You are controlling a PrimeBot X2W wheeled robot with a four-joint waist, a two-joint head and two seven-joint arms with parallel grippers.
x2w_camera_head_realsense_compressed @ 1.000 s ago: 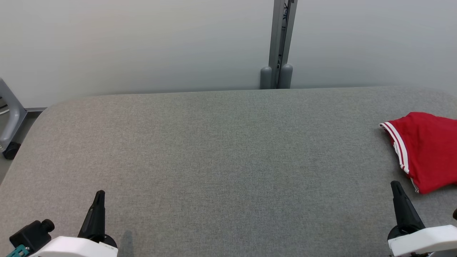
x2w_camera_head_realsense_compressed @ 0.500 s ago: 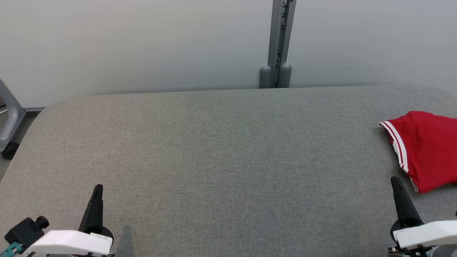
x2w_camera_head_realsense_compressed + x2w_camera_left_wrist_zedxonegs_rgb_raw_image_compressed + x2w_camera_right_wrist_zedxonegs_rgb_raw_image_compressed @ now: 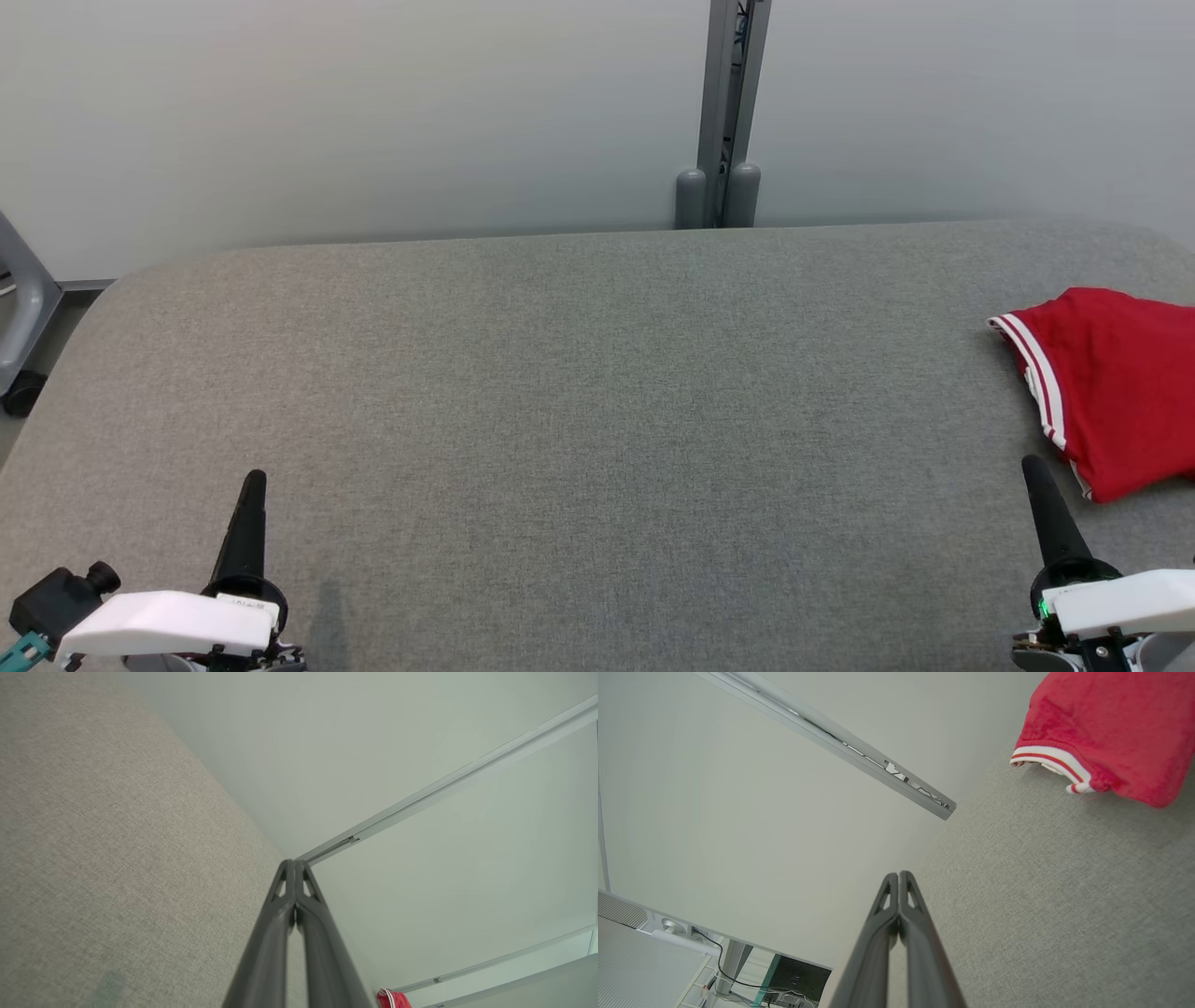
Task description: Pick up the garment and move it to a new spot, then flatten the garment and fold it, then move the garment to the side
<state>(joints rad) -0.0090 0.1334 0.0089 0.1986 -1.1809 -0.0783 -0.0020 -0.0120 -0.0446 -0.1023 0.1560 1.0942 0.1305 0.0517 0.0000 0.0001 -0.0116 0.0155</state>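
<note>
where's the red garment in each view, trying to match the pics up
Head view: red garment at the right edge, mid-height, partly cut off by the frame.
Left wrist view: a small red bit at the bottom edge, right of centre.
Right wrist view: large in the top right corner, its white-striped hem facing down-left.
Shared landmark: the grey wall post, a slanted rail in both wrist views.

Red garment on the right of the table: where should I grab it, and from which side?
Take the white-striped edge of the red garment, the free border facing the middle of the table. Come in with the right gripper, which sits just short of it, from the near inner side. Its fingers are shut, so open them first. The rest runs out of the head view.
</note>
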